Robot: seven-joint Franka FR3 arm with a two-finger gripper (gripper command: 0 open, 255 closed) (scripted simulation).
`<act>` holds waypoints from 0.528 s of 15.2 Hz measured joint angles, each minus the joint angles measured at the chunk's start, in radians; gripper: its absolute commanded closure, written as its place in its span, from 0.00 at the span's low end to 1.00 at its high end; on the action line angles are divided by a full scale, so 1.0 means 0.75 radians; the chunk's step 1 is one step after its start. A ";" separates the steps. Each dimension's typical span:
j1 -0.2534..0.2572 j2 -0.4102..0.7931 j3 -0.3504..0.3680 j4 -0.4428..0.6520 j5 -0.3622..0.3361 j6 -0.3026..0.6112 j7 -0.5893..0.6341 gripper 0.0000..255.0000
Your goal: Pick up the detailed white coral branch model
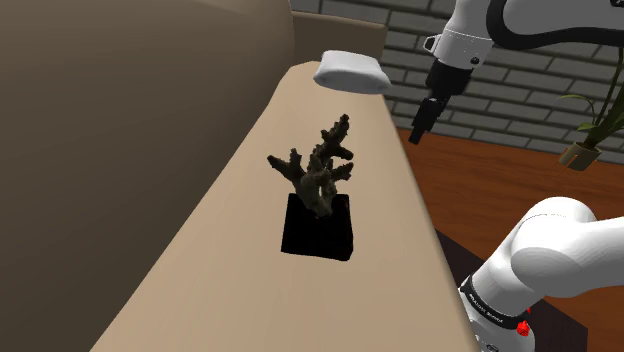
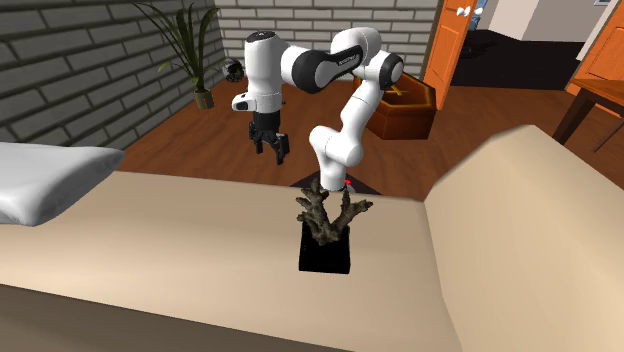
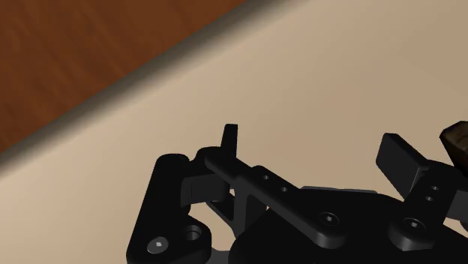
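Plainly the gripper (image 1: 417, 130) hangs open and empty, well apart from the dark coral (image 1: 318, 170) on its black base (image 1: 318, 235), ready to approach.

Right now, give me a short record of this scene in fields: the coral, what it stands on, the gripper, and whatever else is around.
target: coral, dark brown rather than white, branches upright
stand: base, a black square block under the coral
surface: ledge, beige, carrying the base
hand: gripper, open, holding nothing, apart from the coral and raised past the ledge's edge
nearby: pillow, white, at the ledge's far end
background: plant, potted, beyond the ledge
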 measured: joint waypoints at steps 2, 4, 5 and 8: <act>0.004 0.010 0.016 0.017 0.007 -0.009 0.017 0.00; 0.017 0.034 0.069 0.063 0.030 -0.036 0.076 0.00; 0.022 0.053 0.096 0.092 0.041 -0.049 0.106 0.00; 0.036 0.115 0.186 0.204 0.073 -0.111 0.211 0.00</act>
